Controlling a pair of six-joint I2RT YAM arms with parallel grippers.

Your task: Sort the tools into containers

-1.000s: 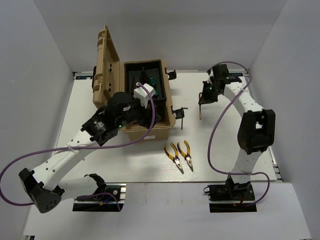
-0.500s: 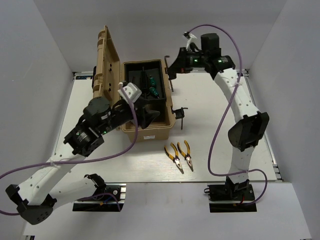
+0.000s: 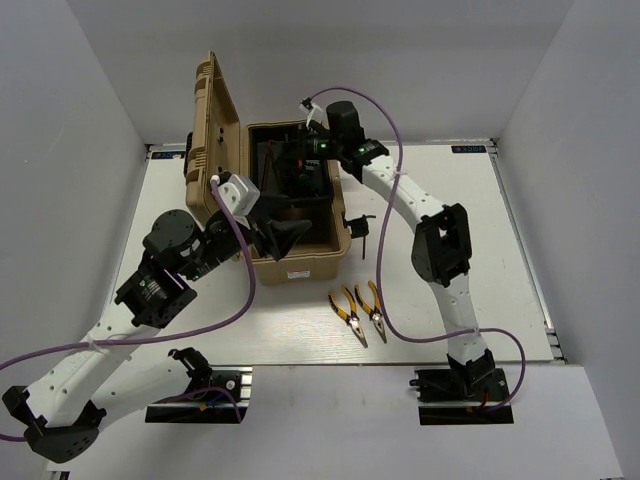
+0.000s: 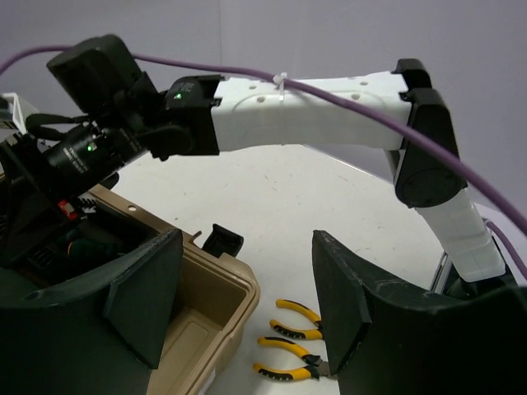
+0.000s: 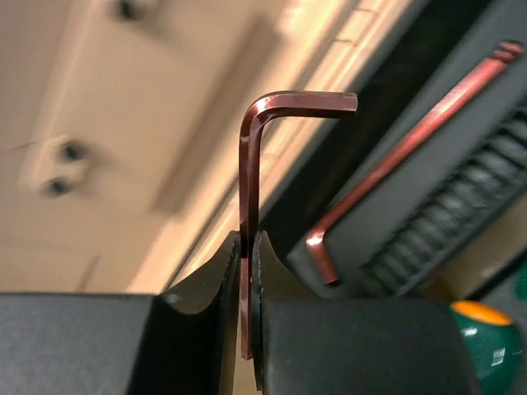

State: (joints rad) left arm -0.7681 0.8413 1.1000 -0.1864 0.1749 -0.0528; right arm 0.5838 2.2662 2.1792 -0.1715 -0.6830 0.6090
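- The hex key [image 5: 247,197] is clamped by its long leg between the two fingers of the right hand [image 5: 249,243]. The long leg stands out past the fingertips, and the short leg bends off to the side at the far end.
- The right hand [image 3: 303,150] is clenched on this key and hangs over the back part of the open toolbox [image 3: 300,266], so the key is above the black inside of the box, not lying in it.
- Just behind the held key, a second hex key [image 5: 395,156] lies inside the box next to a black ridged piece. Beside it, in the corner of the right wrist view, a green screwdriver handle [image 5: 486,341] shows.
- The lid [image 3: 215,130] of the toolbox stands up on the left side.
- The left hand [image 3: 281,236] is released, its fingers [image 4: 148,304] wide apart with nothing between them, and it hovers over the front edge of the box.
- Two pliers [image 3: 360,314] with yellow handles lie side by side on the table [image 3: 520,250], near the front right corner of the box and well apart from both hands.
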